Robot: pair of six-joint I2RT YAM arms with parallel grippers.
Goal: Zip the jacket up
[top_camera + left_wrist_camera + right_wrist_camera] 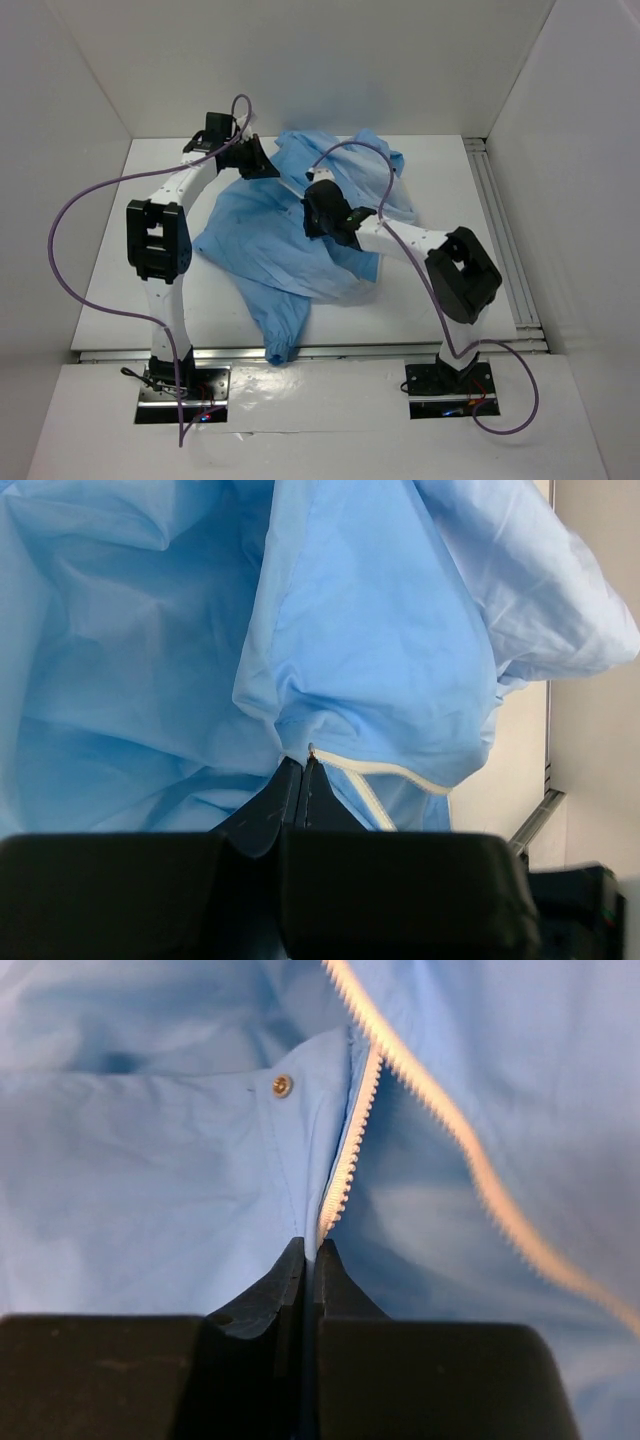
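The jacket (290, 235) lies crumpled and open on the table (120, 290), spread between the two grippers, with one narrow part trailing back toward the arm bases. The left gripper (305, 765) has its fingers pressed together on a corner of the blue fabric, right where a white zipper edging (400, 773) ends. From the tips that edging runs off to the gripper's right, and the cloth billows up ahead of it in loose folds.

The right gripper (308, 1250) is likewise pinched closed, its fingers meeting on the jacket's front edge where a toothed zipper tape (348, 1155) comes straight into the tips. Ahead and slightly left of those tips, a small metal snap (283, 1085) sits on a fabric flap. A second toothed tape (470, 1160) runs diagonally from ahead of the gripper down to its right, spreading away from the first.

In the overhead view the right gripper sits on the jacket's middle and the left at its far edge, a little left of centre. Purple cables (60, 240) loop off both arms.
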